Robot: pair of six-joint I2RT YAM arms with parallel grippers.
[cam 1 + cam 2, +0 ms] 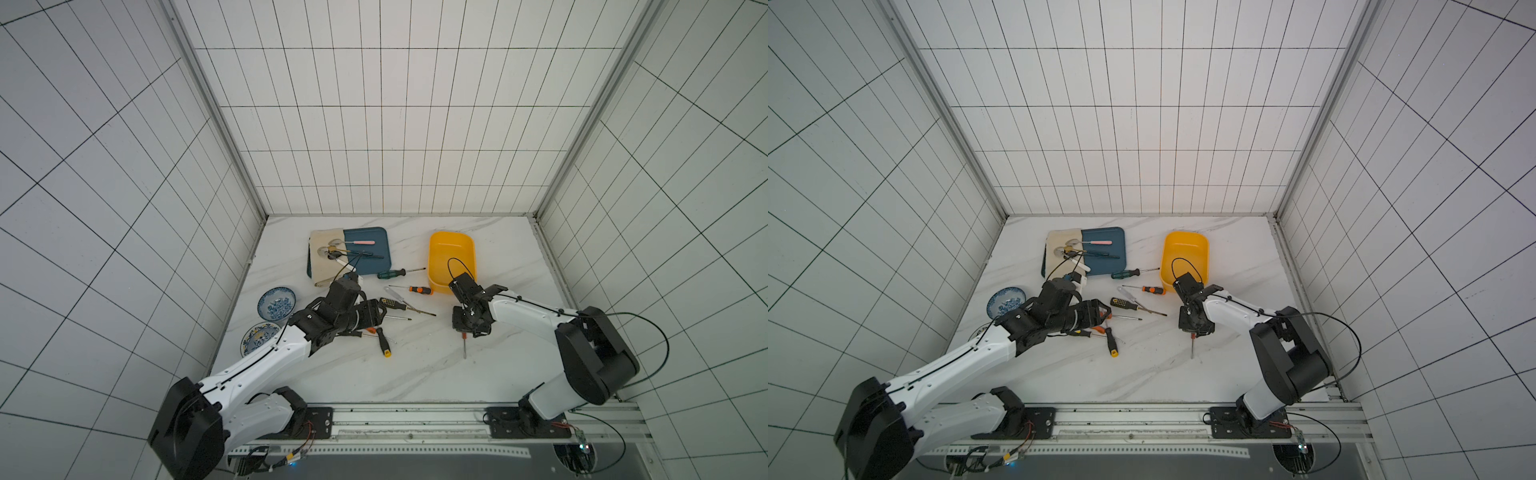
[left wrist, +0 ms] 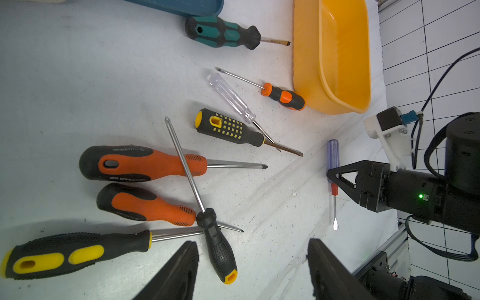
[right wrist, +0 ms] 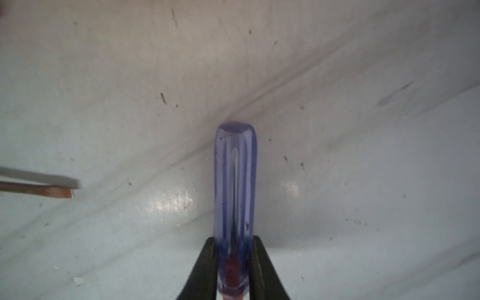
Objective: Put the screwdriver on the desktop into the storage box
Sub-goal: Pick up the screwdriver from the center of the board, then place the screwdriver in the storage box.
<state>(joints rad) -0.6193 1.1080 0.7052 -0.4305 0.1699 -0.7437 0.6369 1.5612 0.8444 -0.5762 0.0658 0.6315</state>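
Note:
A small screwdriver (image 3: pixel 235 181) with a clear blue handle and a red collar lies low on the white marble desktop (image 1: pixel 415 374), and I cannot tell whether it is lifted. My right gripper (image 3: pixel 235 270) is shut on the handle's collar end; its thin shaft (image 1: pixel 464 348) sticks out toward the table's front. The yellow-orange storage box (image 1: pixel 451 253) stands empty just behind that gripper (image 2: pixel 335 179). My left gripper (image 2: pixel 252 249) hangs open and empty over a cluster of several larger screwdrivers (image 2: pixel 145 163). That gripper (image 1: pixel 1100 313) sits left of centre.
A green-handled screwdriver (image 1: pixel 390 273) and a small orange-black one (image 1: pixel 420 290) lie close to the box's left wall. A dark blue tray (image 1: pixel 370 253) with spoons and a cloth stands at the back left. Two patterned plates (image 1: pixel 276 303) sit by the left wall.

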